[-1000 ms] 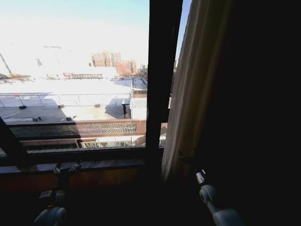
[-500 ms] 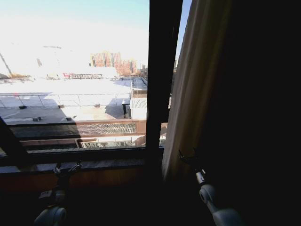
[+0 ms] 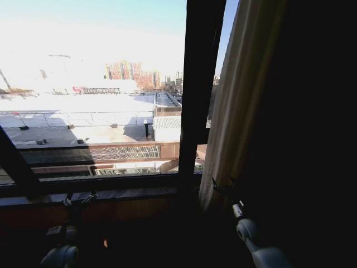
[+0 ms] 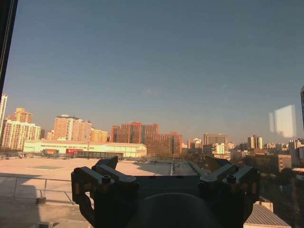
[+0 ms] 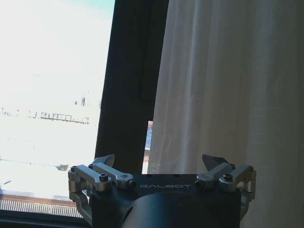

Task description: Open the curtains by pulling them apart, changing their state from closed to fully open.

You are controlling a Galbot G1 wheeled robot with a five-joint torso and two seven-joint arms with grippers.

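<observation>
The curtain (image 3: 237,106) hangs bunched at the window's right side, just above and ahead of the right gripper (image 3: 223,187), fingers spread wide, holding nothing. The left gripper (image 3: 78,199) sits low by the sill (image 3: 111,195), also wide open.

A dark upright window frame bar (image 3: 198,95) divides the glass, a shadowed sill (image 3: 100,195) runs below, and outside lie a sunlit flat rooftop (image 3: 78,120) and distant orange-brown apartment blocks (image 4: 142,137).
</observation>
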